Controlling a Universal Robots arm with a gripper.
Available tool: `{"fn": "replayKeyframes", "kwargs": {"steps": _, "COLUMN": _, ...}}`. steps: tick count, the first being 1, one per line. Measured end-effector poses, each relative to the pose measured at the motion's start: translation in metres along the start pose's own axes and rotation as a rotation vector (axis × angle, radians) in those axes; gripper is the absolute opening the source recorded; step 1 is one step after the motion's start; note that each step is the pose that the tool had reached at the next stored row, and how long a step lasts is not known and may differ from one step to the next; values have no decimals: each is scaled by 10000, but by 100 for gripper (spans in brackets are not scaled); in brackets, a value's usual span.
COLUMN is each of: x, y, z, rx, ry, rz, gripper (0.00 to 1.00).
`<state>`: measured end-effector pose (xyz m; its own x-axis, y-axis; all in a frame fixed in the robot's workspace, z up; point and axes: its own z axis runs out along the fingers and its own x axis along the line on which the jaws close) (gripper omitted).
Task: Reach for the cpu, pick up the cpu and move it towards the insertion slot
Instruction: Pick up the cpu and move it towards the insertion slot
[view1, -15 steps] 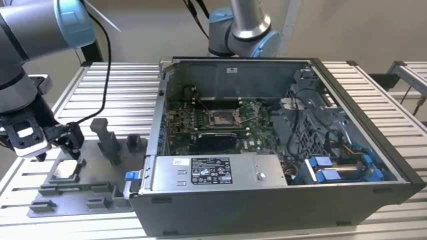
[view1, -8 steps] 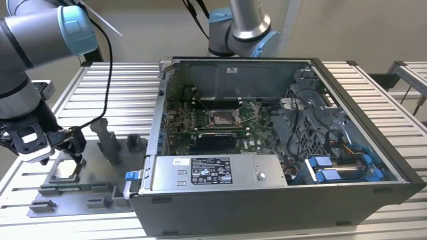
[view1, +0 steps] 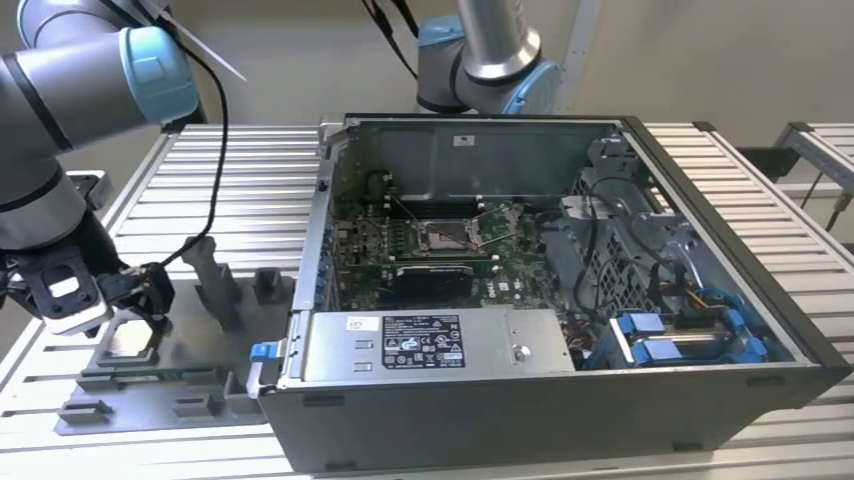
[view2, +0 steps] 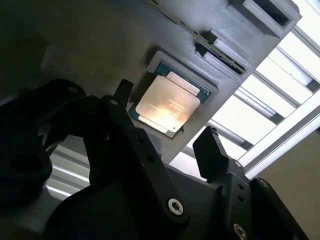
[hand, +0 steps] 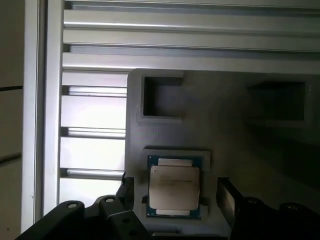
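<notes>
On the exterior view's left, the gripper (view1: 134, 310) hangs low over the grey fixture plate (view1: 187, 395). The cpu (hand: 175, 186) lies flat in a square pocket of this plate, shiny side up. In both wrist views the two black fingers (hand: 226, 197) are spread wide, one on each side of the cpu. They hold nothing and do not seem to touch the chip. Another square pocket (hand: 162, 97) sits further along the plate.

To the right of the plate stands the open computer case (view1: 534, 420). A green board (view1: 358, 240) lies inside it. The insertion slot (view1: 447, 235) sits in the middle of that board, well apart from the cpu. A silver box with a label (view1: 427, 345) sits inside the case at its near edge.
</notes>
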<state>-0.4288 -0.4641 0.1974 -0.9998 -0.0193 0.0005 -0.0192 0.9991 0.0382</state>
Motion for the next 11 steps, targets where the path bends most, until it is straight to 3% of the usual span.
{"fn": "replayKeyframes", "kwargs": {"steps": 11, "x": -1, "y": -30, "z": 96, "rx": 0, "ry": -1, "rz": -1, "gripper": 100}}
